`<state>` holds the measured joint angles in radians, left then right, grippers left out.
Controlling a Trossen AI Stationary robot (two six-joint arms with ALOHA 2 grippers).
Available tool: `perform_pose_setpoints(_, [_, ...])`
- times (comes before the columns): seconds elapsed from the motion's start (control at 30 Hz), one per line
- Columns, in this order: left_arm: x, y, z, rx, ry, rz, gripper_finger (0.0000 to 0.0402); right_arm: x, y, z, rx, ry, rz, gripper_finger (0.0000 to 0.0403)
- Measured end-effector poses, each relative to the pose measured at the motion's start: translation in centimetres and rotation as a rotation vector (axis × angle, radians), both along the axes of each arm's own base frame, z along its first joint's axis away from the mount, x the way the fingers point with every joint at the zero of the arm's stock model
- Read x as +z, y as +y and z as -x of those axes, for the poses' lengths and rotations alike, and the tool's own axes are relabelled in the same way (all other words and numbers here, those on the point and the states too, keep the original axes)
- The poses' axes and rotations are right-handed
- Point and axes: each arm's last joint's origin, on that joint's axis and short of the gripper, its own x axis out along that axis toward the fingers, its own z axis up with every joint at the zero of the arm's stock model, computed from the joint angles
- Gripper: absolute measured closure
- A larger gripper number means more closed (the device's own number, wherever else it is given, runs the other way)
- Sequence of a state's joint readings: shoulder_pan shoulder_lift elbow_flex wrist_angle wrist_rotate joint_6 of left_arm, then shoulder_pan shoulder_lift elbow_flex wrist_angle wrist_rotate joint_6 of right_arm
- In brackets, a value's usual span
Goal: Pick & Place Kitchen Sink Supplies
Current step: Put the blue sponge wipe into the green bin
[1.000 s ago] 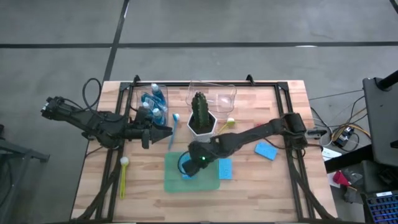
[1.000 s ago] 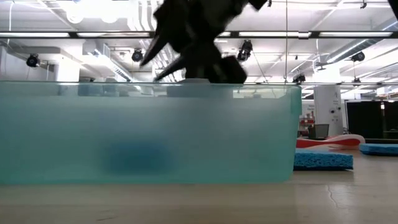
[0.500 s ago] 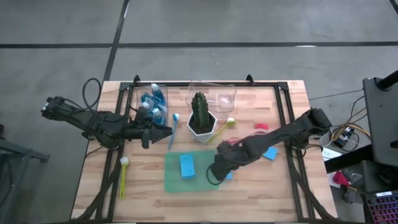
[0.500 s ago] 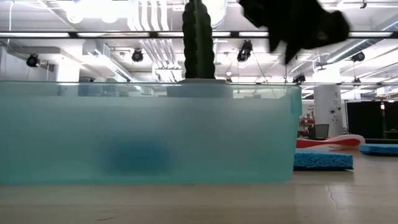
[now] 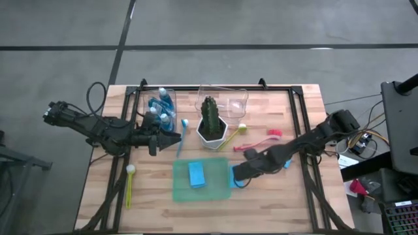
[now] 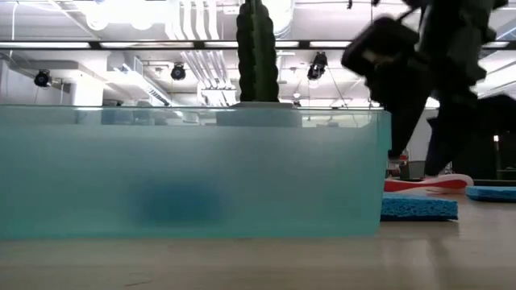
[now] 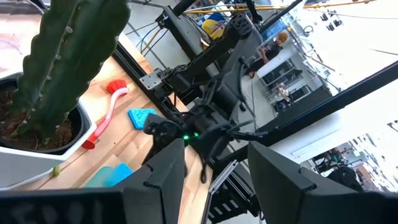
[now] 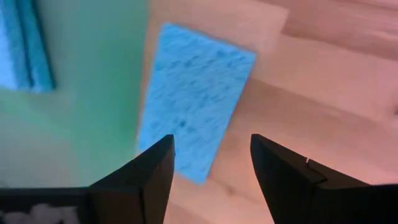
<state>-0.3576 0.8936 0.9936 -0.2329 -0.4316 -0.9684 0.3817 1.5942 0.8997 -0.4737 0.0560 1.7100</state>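
Note:
Three light-blue sponges show. One lies flat in the green bin (image 5: 196,174). A second (image 8: 193,99) lies on the wood at the green bin's right edge (image 5: 232,181). The third (image 5: 286,162) lies farther right, partly under the right arm. My right gripper (image 8: 211,146) hangs open over the second sponge, pointing down, clear of it (image 5: 237,172). My left gripper (image 7: 217,186) is open and waits at the table's left (image 5: 171,139), beside the blue brush (image 5: 181,137). Soap bottles (image 5: 162,104) stand in a clear bin.
The cactus in its white pot (image 5: 210,122) stands mid-table, with a clear container (image 5: 225,99) behind it. A pink brush (image 5: 264,140) and a yellow-green brush (image 5: 234,134) lie to its right. A yellow brush (image 5: 129,184) lies near the left edge. Bare wood shows along the near edge.
My right gripper has drawn away from the sponge lying in the green bin. It has moved toward the table's right edge, away from the bin, and come down over the sponge beside the bin. The sponge in the bin has stayed where it lay.

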Motion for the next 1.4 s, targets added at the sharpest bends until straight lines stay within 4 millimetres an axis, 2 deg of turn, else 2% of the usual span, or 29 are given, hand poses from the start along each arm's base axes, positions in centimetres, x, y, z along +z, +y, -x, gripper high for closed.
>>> perform_pose_setpoints(0.17, [0.0, 0.0, 0.0, 0.0, 0.0, 0.0, 0.0234, -2.1, -0.3, 0.3, -0.051, -0.001, -0.004, 0.0212])
perform_pose_setpoints(0.3, [0.0, 0.0, 0.0, 0.001, 0.002, -0.001, 0.0234, -2.7, -0.2, -0.3, -0.059, -0.043, -0.014, 0.0222])
perform_pose_setpoints(0.53, [-0.1, 0.0, 0.0, 0.014, 0.006, -0.004, 0.0234, -3.9, -0.7, -0.8, -0.073, -0.003, 0.004, 0.0245])
perform_pose_setpoints(0.67, [-0.1, 0.0, 0.0, 0.014, 0.007, -0.004, 0.0234, -4.0, -0.8, -0.7, -0.051, 0.004, 0.015, 0.0282])
perform_pose_setpoints(0.87, [-0.1, 0.0, 0.0, 0.013, 0.008, -0.005, 0.0234, -3.4, -1.0, -0.2, -0.013, 0.024, 0.047, 0.0363])
perform_pose_setpoints(0.93, [-0.1, 0.0, 0.0, 0.013, 0.008, -0.008, 0.0234, -3.0, -1.3, 0.3, -0.005, 0.045, 0.059, 0.0385])
perform_pose_setpoints(1.07, [-0.1, 0.0, 0.0, 0.013, 0.01, -0.008, 0.0234, -1.6, -1.4, 1.1, 0.035, 0.053, 0.028, 0.0393])
perform_pose_setpoints(1.23, [-0.1, 0.0, 0.0, 0.012, 0.011, -0.008, 0.0234, 1.8, -1.4, 2.3, 0.093, -0.053, -0.03, 0.0394])
perform_pose_setpoints(1.4, [-0.1, 0.0, 0.0, 0.012, 0.013, -0.009, 0.0234, 6.4, -1.5, 3.1, 0.11, -0.234, -0.071, 0.0394])
